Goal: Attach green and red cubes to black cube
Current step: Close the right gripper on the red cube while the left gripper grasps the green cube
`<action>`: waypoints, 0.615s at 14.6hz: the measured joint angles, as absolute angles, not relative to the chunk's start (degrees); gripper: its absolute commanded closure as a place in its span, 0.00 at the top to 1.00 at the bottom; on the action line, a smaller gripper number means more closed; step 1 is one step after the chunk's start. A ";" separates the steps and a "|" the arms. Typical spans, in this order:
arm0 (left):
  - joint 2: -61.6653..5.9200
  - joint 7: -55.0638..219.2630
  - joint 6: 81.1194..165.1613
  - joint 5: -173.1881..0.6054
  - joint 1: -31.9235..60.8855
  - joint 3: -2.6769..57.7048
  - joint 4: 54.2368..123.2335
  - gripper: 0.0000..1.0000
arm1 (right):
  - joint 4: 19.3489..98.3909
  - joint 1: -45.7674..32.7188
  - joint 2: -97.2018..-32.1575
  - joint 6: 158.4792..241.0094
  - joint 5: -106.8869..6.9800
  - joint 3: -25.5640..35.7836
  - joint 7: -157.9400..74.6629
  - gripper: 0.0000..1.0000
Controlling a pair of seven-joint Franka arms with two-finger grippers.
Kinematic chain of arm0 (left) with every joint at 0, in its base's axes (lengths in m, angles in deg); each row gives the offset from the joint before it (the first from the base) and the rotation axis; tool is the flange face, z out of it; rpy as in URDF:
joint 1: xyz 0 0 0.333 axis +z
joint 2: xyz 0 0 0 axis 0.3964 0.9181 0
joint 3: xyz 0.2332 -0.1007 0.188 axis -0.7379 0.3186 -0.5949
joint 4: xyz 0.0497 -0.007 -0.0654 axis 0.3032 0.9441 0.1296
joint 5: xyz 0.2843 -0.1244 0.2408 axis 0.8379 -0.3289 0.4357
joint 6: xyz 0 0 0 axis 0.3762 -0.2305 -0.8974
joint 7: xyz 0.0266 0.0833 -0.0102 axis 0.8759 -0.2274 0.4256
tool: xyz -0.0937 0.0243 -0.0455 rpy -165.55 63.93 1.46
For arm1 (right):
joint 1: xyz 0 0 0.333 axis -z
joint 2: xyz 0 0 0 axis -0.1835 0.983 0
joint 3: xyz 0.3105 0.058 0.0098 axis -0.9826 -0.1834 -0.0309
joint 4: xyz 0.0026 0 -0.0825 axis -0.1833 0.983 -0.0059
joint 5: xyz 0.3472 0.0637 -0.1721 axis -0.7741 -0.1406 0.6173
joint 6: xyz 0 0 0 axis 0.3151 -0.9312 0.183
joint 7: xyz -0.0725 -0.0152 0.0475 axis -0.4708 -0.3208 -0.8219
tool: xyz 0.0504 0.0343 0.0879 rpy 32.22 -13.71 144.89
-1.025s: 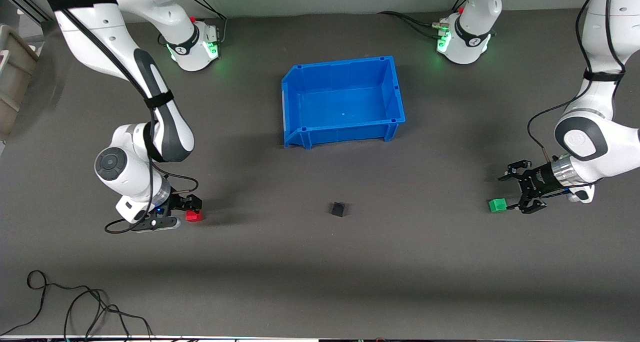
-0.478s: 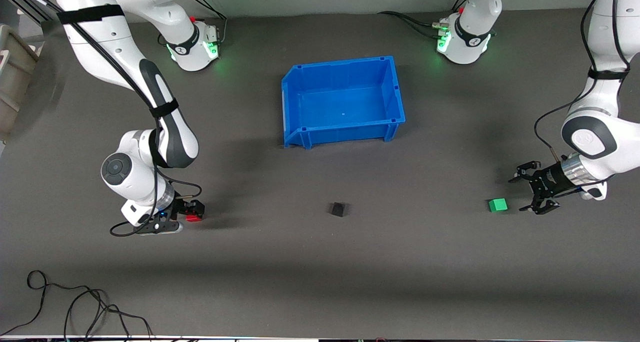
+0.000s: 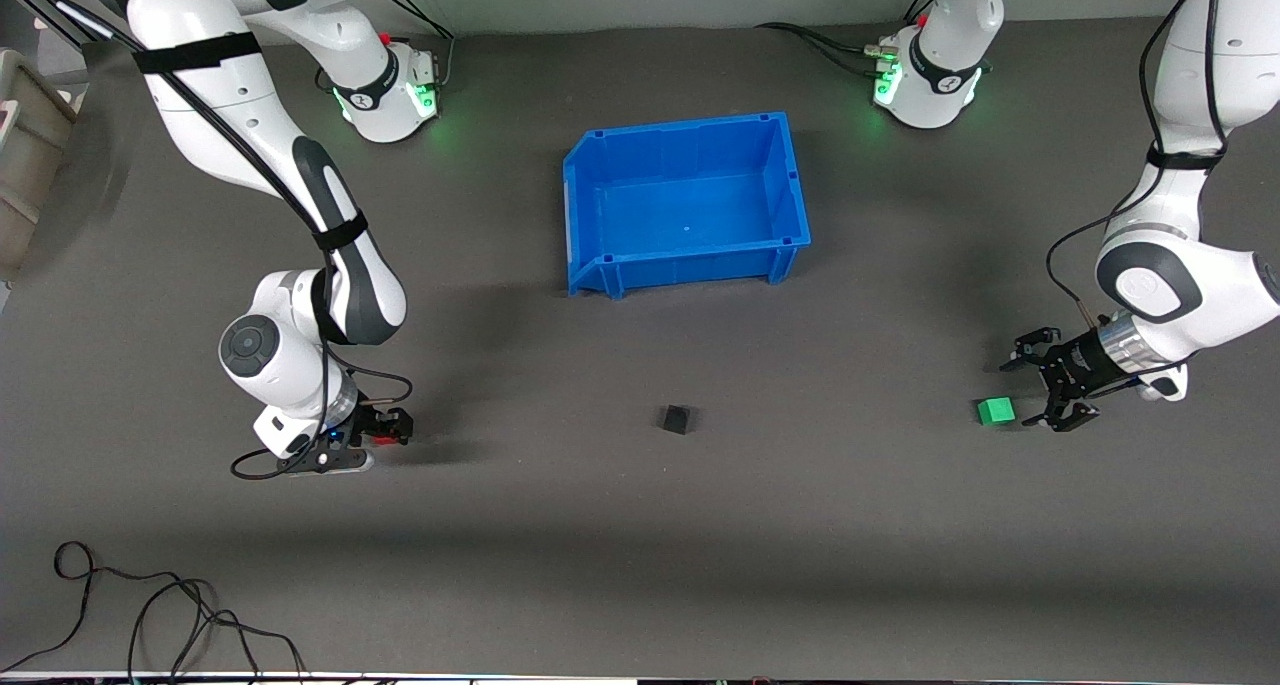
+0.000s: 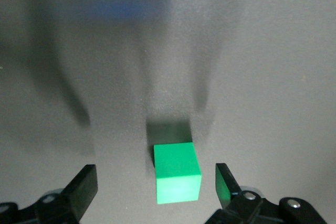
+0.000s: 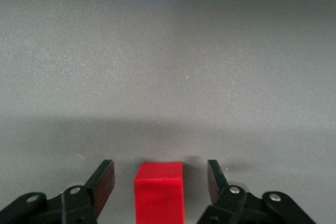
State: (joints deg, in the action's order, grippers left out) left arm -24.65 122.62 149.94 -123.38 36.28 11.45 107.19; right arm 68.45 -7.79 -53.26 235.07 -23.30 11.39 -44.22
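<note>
The black cube (image 3: 677,420) sits on the dark table, nearer the front camera than the blue bin. The green cube (image 3: 995,411) lies toward the left arm's end. My left gripper (image 3: 1037,390) is low beside it and open. In the left wrist view the green cube (image 4: 177,172) lies between the spread fingertips (image 4: 226,182), touching neither. The red cube (image 3: 383,438) lies toward the right arm's end, mostly hidden under my right gripper (image 3: 390,427). In the right wrist view the red cube (image 5: 159,192) stands between the open fingers (image 5: 102,182) with gaps on both sides.
The blue bin (image 3: 690,265) stands empty at the table's middle, nearer the arm bases. A loose black cable (image 3: 150,615) lies near the table's front edge at the right arm's end. A grey crate (image 3: 25,155) stands off that end.
My right gripper has slid forward over the red cube, which now sits between its fingers. My left gripper drew back from the green cube, then came closer again. No cube has moved.
</note>
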 measured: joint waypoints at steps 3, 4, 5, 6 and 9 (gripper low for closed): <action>-23.93 122.57 150.16 -123.44 36.12 11.56 107.17 1.00 | 68.08 -7.90 -52.71 235.10 -23.40 11.31 -44.23 0.77; -23.77 122.57 150.22 -123.48 36.09 11.56 107.14 1.00 | 68.03 -7.93 -52.43 235.10 -23.56 11.27 -44.23 0.77; -23.60 122.57 150.31 -123.52 36.06 11.56 107.09 1.00 | 68.01 -7.95 -52.08 235.23 -24.05 11.25 -44.23 0.77; -23.43 122.57 150.38 -123.57 36.04 11.56 107.04 1.00 | 68.00 -7.95 -51.68 235.69 -24.45 11.23 -44.23 0.76; -23.25 122.56 150.63 -123.69 35.99 11.56 106.91 0.82 | 67.97 -7.99 -50.71 237.19 -24.70 11.06 -44.23 0.72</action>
